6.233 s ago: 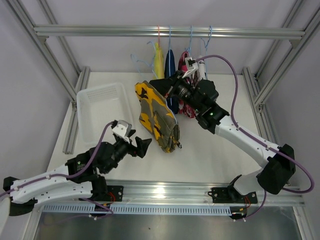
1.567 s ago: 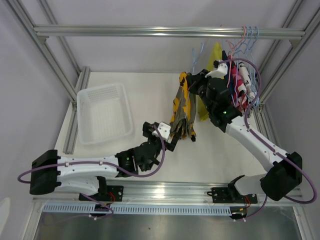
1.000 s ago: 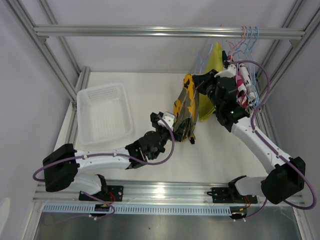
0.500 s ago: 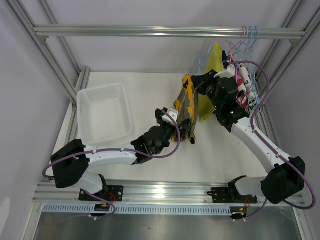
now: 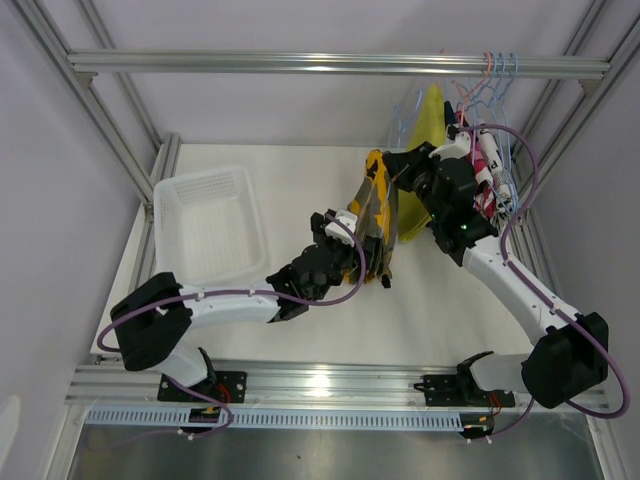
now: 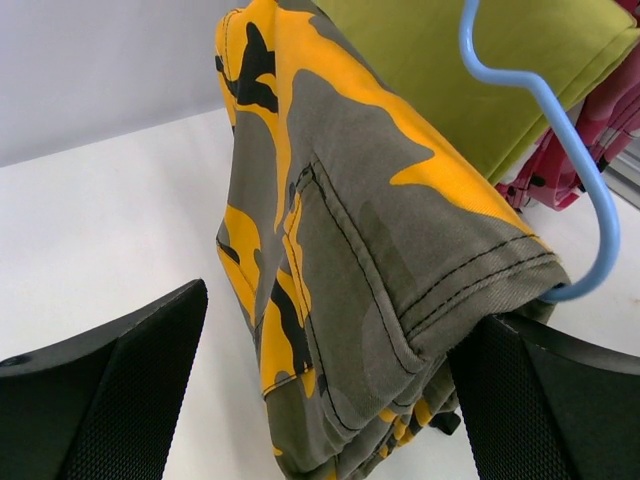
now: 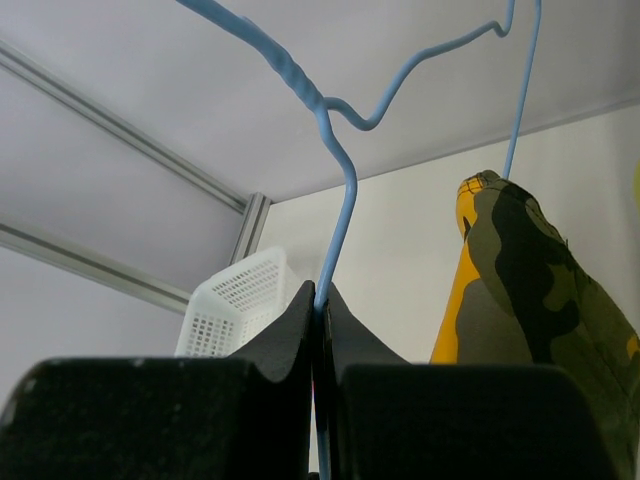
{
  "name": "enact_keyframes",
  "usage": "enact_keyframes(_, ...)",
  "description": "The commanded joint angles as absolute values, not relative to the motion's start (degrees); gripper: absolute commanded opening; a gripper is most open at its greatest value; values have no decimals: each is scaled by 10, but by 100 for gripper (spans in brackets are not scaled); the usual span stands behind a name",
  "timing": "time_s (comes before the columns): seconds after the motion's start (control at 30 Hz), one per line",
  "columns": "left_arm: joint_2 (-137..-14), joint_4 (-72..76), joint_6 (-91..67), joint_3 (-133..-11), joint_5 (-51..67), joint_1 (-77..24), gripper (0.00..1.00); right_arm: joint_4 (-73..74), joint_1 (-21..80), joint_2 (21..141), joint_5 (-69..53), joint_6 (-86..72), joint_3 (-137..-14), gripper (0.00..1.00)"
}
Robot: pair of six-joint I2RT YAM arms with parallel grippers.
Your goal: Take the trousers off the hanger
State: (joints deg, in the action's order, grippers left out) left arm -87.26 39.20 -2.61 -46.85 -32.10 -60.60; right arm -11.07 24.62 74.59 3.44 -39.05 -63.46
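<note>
Where they drape the blue hanger (image 6: 609, 225), camouflage trousers (image 6: 380, 250) fold double.

Readable text: none in any of the three views.
Camouflage trousers (image 6: 350, 230): yellow-brown blotches and dark stitching only; no lettering shows on the cloth.
Pink-red trousers (image 6: 620, 105): a printed pattern at the picture's edge, too blurred to tell any letters.
Blue hanger (image 7: 337, 245): plain wire, no mark to read.
Clothes at the rail, overhead view: too small to make out any print.
</note>
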Motion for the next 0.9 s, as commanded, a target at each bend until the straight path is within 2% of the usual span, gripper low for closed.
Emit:
enact_keyframes(0.0, -880, 433, -46, -497, -309, -592, 100, -181, 244, 726, 18, -405, -635, 0)
enact_keyframes(0.5, -927, 436, -115, -539, -272, -588, 99, -198, 243, 728, 7, -427, -628, 0)
enact_keyframes(0.6, -938, 444, -120, -539, -273, -592, 95, -197, 237, 726, 7, -433, -627, 0)
enact_keyframes(0.63, -940, 446, -120, -537, -274, -593, 92, -199, 235, 726, -9, -436, -626, 0)
enact_keyframes(0.67, -941, 450, -120, -536, -275, -594, 82, -200, 233, 725, -16, -439, -626, 0)
enact_keyframes(0.73, -947, 461, -122, -528, -280, -595, 71, -201, 229, 723, -22, -451, -622, 0)
enact_keyframes(0.77, -950, 467, -122, -529, -281, -595, 54, -206, 229, 722, -29, -454, -619, 0)
enact_keyframes(0.83, -958, 478, -124, -529, -282, -597, 40, -208, 227, 719, -32, -461, -609, 0)
enact_keyframes(0.87, -961, 480, -125, -532, -280, -597, 28, -210, 227, 718, -37, -467, -606, 0)
